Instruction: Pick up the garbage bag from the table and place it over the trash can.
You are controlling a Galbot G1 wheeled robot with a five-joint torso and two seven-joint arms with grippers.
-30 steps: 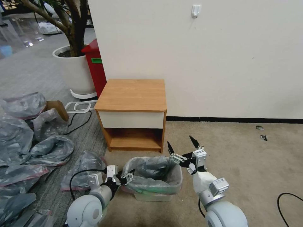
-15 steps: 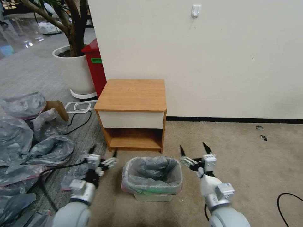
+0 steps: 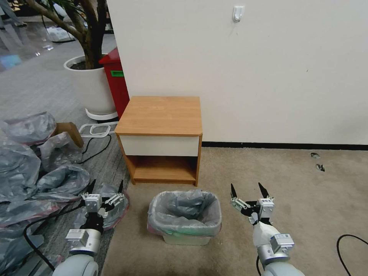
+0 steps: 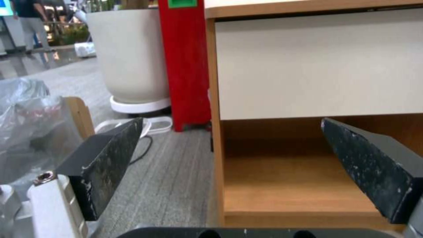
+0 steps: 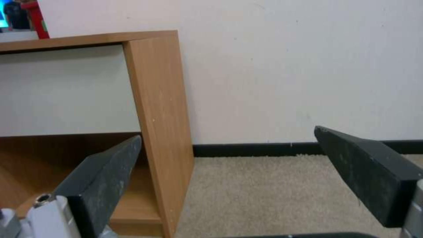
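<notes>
Grey garbage bag [image 3: 184, 214] lines trash can [image 3: 186, 239] near table [image 3: 161, 115]; my left fingers [image 3: 105, 188] and right fingers [image 3: 247, 191] spread wide, empty, either side.

Between the spread jaws of left gripper [image 3: 105, 188] and right gripper [image 3: 247, 190]: trash can [image 3: 186, 239], garbage bag [image 3: 184, 213] lining it, draped over its rim. Ahead of both jaw pairs, past the can: table [image 3: 161, 115], backed against wall [image 3: 249, 69]. Under and outward of the left jaws: bag pile [image 3: 34, 172].
</notes>
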